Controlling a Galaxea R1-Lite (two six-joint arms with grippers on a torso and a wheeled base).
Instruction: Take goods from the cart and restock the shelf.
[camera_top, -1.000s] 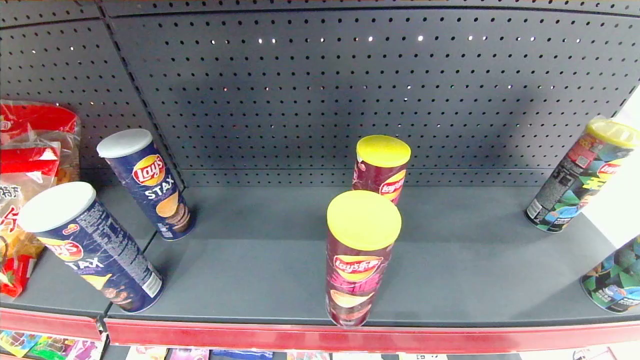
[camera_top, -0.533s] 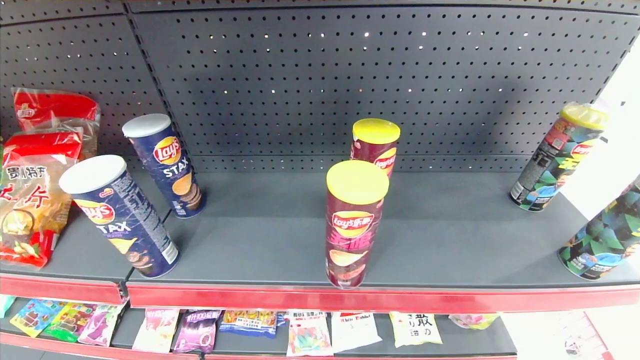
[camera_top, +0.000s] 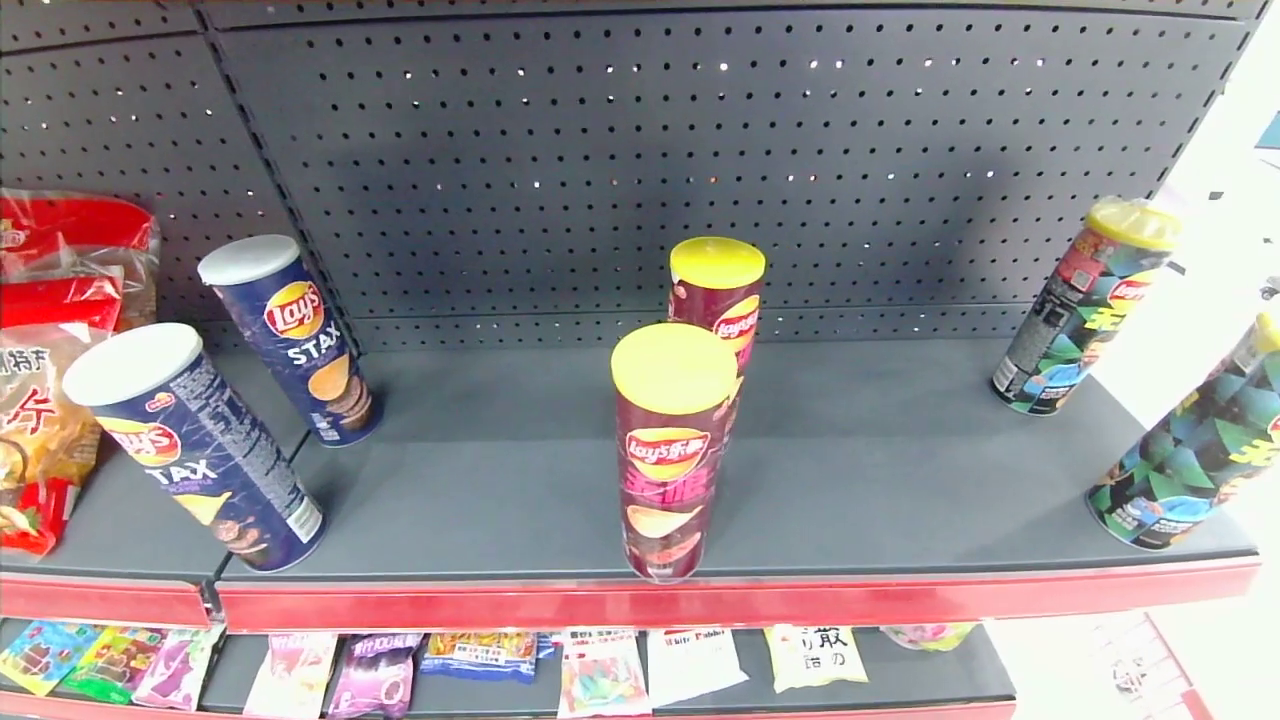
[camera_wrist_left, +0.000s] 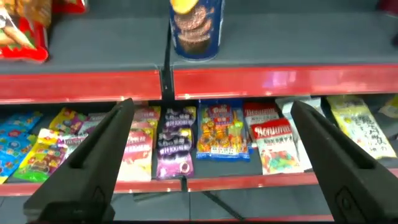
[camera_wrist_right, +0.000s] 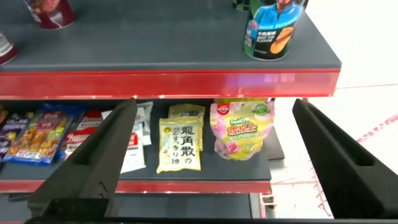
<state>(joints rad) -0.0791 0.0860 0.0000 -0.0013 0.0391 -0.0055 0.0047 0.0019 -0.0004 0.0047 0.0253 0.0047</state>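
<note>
Shelf (camera_top: 520, 470) with maroon can (camera_top: 668, 450) upright at front edge, blue can (camera_top: 195, 445) near front left corner; left pincer (camera_wrist_left: 211, 106), right pincer (camera_wrist_right: 214, 102), both spread apart, empty

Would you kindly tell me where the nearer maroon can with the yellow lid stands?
In the head view, the nearer maroon can stands upright mid-shelf at the red front edge, ahead of the second maroon can.

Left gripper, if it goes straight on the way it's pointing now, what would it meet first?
Most likely the snack packets on the lower shelf, just under the red shelf edge. The open left gripper frames them; nothing nearer shows between, though depth is hard to judge.
</note>
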